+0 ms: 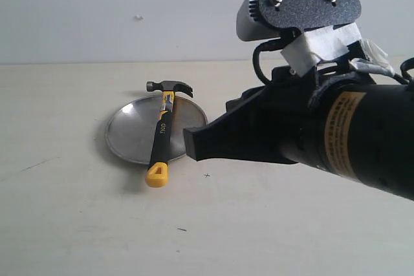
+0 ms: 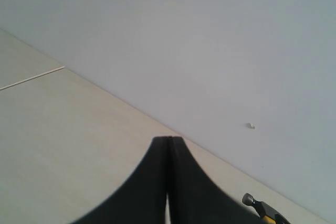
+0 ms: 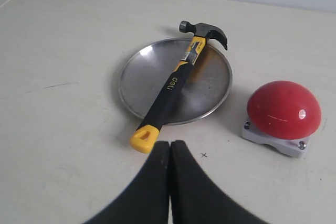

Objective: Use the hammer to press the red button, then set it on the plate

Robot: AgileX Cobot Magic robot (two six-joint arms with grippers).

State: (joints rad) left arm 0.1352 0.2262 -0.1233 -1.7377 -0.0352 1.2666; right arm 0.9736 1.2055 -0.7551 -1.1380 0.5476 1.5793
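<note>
Lab setup: pale tabletop (image 1: 71, 224), plain wall (image 1: 129, 4)

Hammer (image 3: 176, 80) with dark metal head and black handle, yellow accents and yellow end (white lettering on the black grip), plate (image 3: 143, 80) brushed silver, red button (image 3: 284, 109) glossy red on grey base, desk (image 3: 63, 129) pale cream, fingers (image 3: 149, 192) matte black.

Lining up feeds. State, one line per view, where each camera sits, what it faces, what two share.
Exterior: off the arms, facing the pale wall across the table; black-and-yellow claw hammer lying across the round silver metal plate; right gripper close.
Left wrist: behind the shut left gripper, facing table and wall.
Right wrist: above the shut right gripper, looking down at hammer, plate, glossy red dome button.
All share the hammer.
</note>
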